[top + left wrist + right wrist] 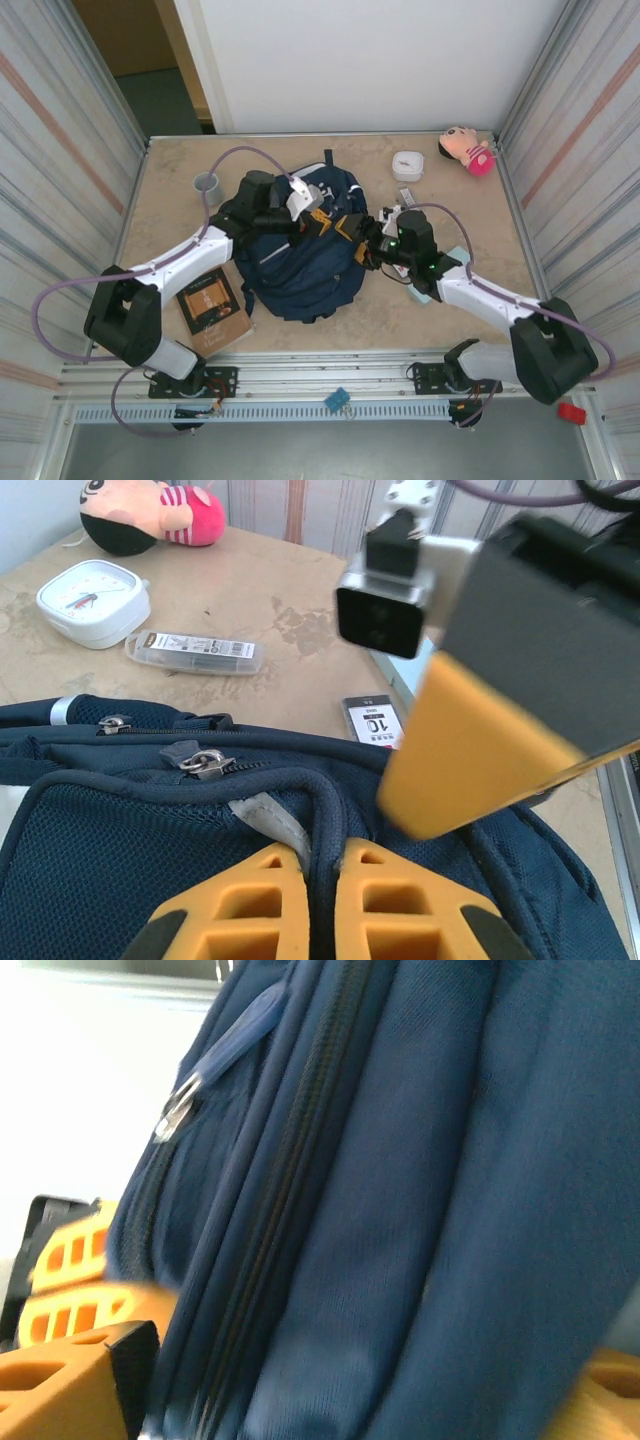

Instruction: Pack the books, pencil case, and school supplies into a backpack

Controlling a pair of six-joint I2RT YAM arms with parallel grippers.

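The job is at its opening stage: the backpack (300, 262) lies flat in the middle of the tabletop (480, 210) with its zips apparently closed, and nothing looks packed yet. The left pincer (320, 862) is clenched on a ridge of navy fabric at the bag's top edge, the piping pinched between its orange fingers (265, 900). The right pincer (352, 240) stands released, its fingers wide apart on either side of the bag's side panel, gripping nothing that I can make out. The book (212, 308) waits near the front left of the bag. The pencil case (427, 292) lies partly under the right arm. The white packet (375, 720) and the narrow clear bar (195, 652) sit on the bare surface beyond the bag. A metal zip pull (207, 763) lies just beyond the left fingers. I judge the next move calls for the right pincer to close on the bag's fabric and hold it while the left lets go.
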